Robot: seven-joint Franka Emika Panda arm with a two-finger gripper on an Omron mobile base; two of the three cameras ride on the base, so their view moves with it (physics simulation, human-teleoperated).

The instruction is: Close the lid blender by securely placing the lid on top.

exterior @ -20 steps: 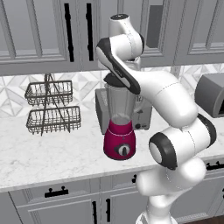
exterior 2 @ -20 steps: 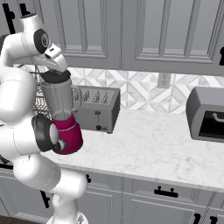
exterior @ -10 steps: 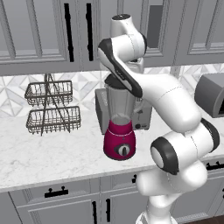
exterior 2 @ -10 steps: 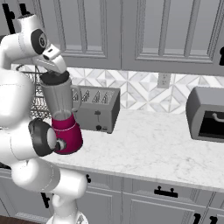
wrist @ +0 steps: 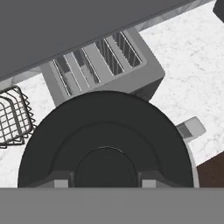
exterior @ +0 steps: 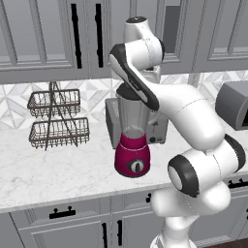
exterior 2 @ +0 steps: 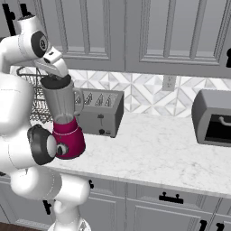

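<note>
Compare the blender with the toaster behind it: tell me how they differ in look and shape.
Colour: the blender has a magenta base under a clear jar; the toaster is grey all over.
Shape: the blender is tall and tapered, with a handle on the jar; the toaster is low and boxy.
Top: the blender is capped by the black lid; the toaster has open slots.
Both stand upright on the marble counter, the toaster at the wall.

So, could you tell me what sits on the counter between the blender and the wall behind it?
The grey toaster stands there, right behind the blender; the right base view shows it best.
</note>
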